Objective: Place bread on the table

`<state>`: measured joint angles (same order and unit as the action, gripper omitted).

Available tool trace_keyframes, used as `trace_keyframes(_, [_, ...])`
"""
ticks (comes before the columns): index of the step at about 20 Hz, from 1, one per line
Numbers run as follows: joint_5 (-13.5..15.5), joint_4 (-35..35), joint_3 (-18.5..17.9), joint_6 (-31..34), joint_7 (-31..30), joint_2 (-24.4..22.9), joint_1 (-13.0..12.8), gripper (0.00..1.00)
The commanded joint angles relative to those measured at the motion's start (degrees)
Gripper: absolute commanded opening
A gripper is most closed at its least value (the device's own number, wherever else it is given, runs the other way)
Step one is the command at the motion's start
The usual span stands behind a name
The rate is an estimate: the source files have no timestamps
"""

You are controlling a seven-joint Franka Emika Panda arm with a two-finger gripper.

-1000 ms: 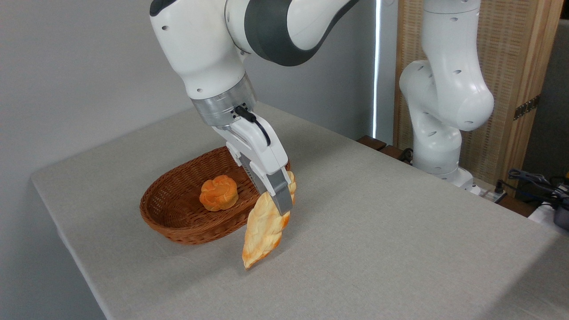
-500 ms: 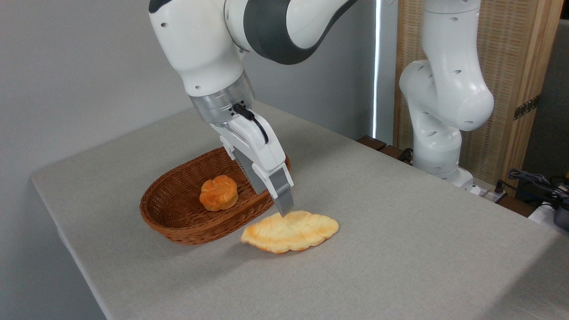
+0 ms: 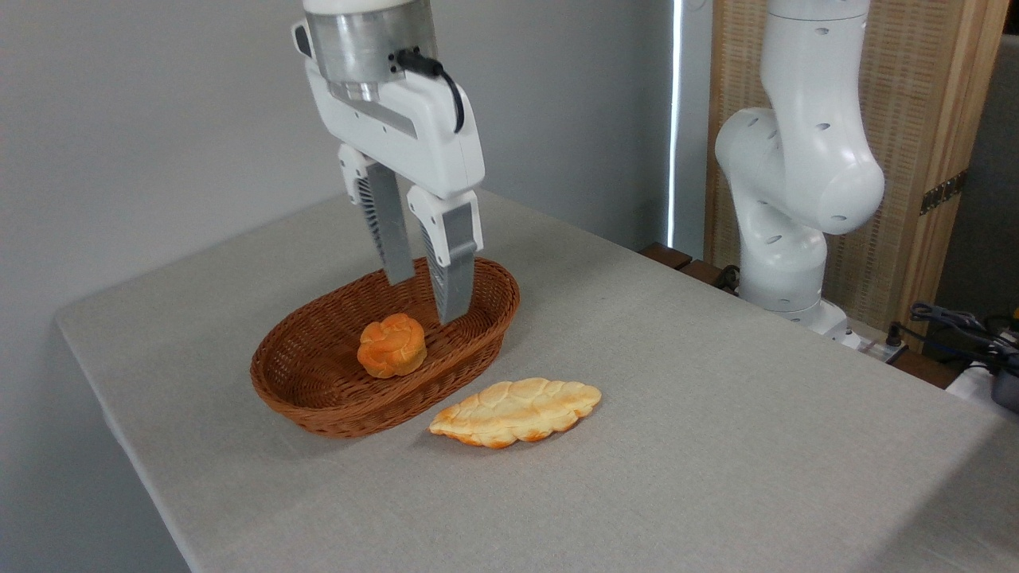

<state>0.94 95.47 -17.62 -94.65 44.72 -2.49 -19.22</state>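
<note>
The bread (image 3: 516, 411), a long flat braided loaf with pointed ends, lies flat on the grey-beige table (image 3: 716, 414), just in front of and to the right of the basket. My gripper (image 3: 426, 298) hangs well above the basket's far side, open, with nothing between its fingers. It is clear of the loaf, up and to the left of it.
An oval brown wicker basket (image 3: 302, 398) stands left of the bread and holds a small round orange knotted bun (image 3: 391, 344). The arm's white base (image 3: 784, 199) rises at the table's far right edge. Cables and gear (image 3: 967, 334) lie beyond the right edge.
The gripper let go of the bread, which dropped from hanging upright to lying flat on the table. The gripper then rose and swung back over the basket, standing vertical.
</note>
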Motion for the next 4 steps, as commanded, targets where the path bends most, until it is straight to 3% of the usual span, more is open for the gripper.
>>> trace_keyframes(1, [1.0, -0.3, -0.2, -4.7, -5.0, 0.9, -0.6, 1.0])
trace_keyframes(4, [0.9, -0.1, -0.2, -5.1, -5.1, 2.1, -0.8, 1.0])
